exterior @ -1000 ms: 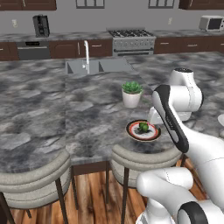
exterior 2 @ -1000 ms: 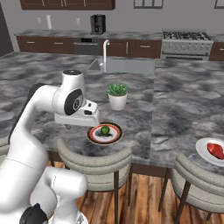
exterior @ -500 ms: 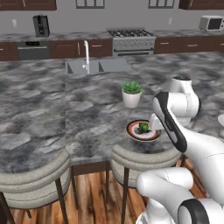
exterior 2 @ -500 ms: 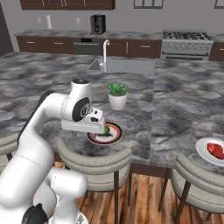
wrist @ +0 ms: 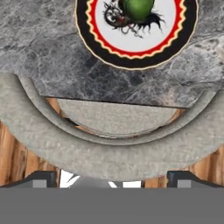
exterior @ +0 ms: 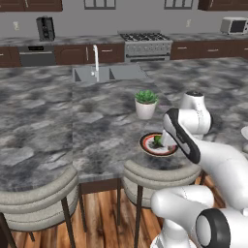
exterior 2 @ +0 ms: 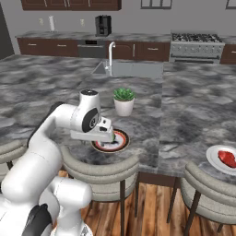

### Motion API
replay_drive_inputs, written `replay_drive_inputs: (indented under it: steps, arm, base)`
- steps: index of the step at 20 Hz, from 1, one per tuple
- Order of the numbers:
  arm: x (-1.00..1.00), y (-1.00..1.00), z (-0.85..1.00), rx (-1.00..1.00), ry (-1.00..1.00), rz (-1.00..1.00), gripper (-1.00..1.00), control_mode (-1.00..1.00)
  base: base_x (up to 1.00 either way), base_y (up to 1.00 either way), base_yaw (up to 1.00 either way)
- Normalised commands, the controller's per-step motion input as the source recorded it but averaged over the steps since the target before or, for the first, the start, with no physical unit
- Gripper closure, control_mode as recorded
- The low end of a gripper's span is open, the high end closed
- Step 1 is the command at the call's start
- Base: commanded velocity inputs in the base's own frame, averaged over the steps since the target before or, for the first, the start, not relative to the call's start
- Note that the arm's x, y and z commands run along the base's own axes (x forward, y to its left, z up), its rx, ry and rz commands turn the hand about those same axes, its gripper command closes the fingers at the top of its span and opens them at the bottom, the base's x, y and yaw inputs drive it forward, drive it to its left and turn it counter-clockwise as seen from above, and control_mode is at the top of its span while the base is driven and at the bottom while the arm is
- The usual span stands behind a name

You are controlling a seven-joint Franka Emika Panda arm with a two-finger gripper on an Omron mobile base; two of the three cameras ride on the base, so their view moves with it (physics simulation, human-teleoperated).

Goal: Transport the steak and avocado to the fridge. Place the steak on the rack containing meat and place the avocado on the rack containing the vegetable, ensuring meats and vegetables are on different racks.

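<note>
The tool (wrist: 112,177) is hovering with fingers spread wide, gripping nothing. Ahead of it, the hand view is showing the avocado (wrist: 138,8) sitting on a red-rimmed plate (wrist: 175,41) on the tabletop (wrist: 52,57). Far off to its side, the right base view is showing the steak (exterior 2: 227,157).

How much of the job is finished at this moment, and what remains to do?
Nothing looks done yet. The avocado lies on its red-rimmed plate on the counter, and the steak lies on a white plate further along the counter. In hand: the gripper is open and empty, above the stool short of the avocado. Left: picking up both items and carrying them to the fridge racks.
</note>
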Motion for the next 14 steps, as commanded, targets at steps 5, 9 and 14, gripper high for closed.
replay_drive_inputs:
  steps: [5, 9, 14]
  arm:
    - [0.52, -0.12, -0.06, 0.00, 0.00, 0.00, -1.00, -1.00]
    - [0.60, -0.01, 0.00, 0.00, 0.00, 0.00, -1.00, -1.00]
    - [0.56, 0.00, -0.03, 0.00, 0.00, 0.00, -1.00, -1.00]
  base:
    - [0.00, 0.00, 0.00]
    - [0.00, 0.00, 0.00]
    - [0.00, 0.00, 0.00]
